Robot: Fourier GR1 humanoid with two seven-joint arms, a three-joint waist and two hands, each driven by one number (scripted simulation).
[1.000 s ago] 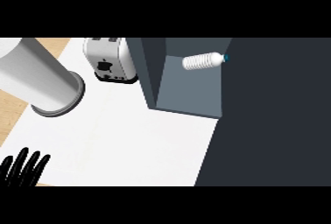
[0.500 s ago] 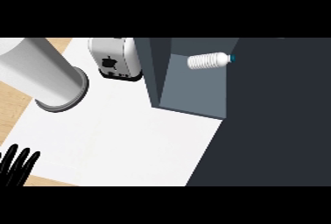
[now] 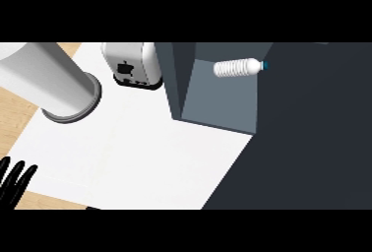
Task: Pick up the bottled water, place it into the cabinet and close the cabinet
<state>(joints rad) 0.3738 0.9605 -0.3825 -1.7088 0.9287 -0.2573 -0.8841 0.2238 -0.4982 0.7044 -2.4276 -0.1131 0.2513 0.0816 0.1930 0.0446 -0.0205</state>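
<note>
Where the view's lower left corner cuts it off, the left hand (image 3: 15,182) rests with its fingers straight and released, holding nothing, over the edge of the white counter (image 3: 145,162). The right hand does not show. Farther back, a grey cylinder (image 3: 51,81) stands at the left, with a toaster (image 3: 132,66) beyond it. The bottled water (image 3: 238,67) lies on its side inside the open cabinet (image 3: 218,106), its cap pointing right.

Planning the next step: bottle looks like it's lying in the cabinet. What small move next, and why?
Probably start swinging the door shut. The bottle already lies on its side inside the open cabinet, with no hand on it. Only the left hand shows, resting open at the lower left edge; the door itself stands open, filling the right side of the view.
</note>
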